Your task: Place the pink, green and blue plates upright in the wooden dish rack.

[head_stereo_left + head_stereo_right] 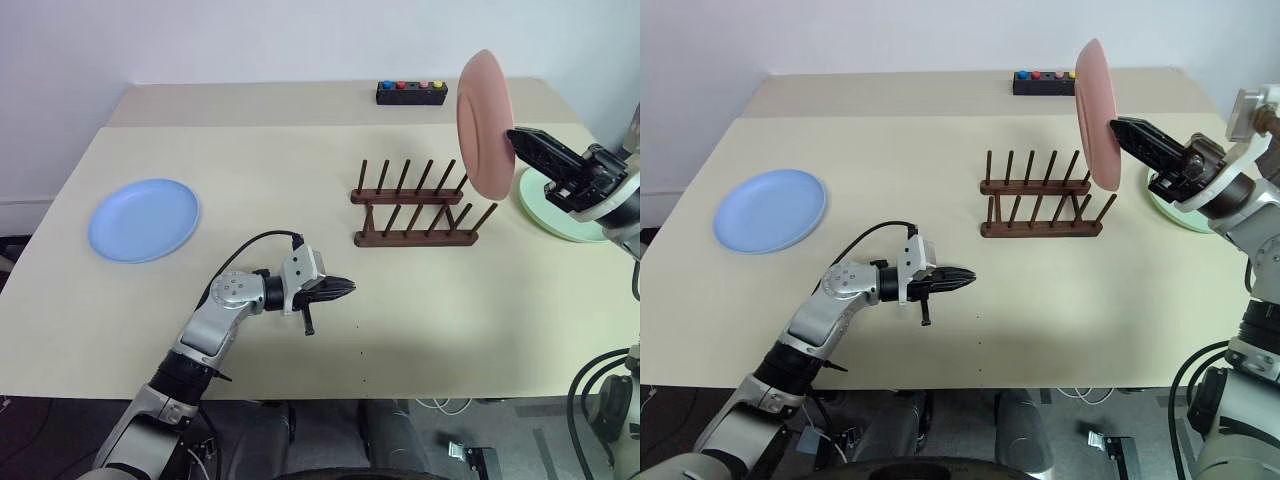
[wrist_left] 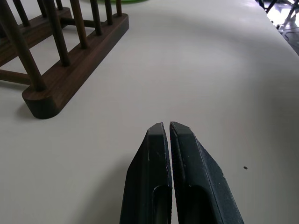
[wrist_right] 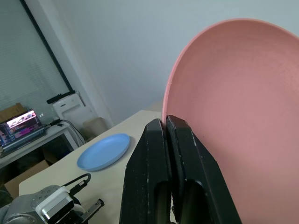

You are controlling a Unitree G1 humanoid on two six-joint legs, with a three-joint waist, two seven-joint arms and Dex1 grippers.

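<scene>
My right gripper (image 1: pixel 514 137) is shut on the rim of the pink plate (image 1: pixel 485 120) and holds it upright in the air, above the right end of the wooden dish rack (image 1: pixel 415 207). The rack stands bare at mid-table. In the right wrist view the fingers (image 3: pixel 152 140) pinch the pink plate (image 3: pixel 233 93) at its edge. The green plate (image 1: pixel 550 215) lies flat at the right, partly hidden behind my right arm. At the far left the blue plate (image 1: pixel 143 219) lies flat. My left gripper (image 1: pixel 345 287) is shut and empty, low over the table, left of and nearer than the rack.
A black box with coloured buttons (image 1: pixel 411 92) sits at the table's back edge behind the rack. Bare table lies between the blue plate and the rack. A desk with a lit screen (image 3: pixel 21 123) stands off beyond the table.
</scene>
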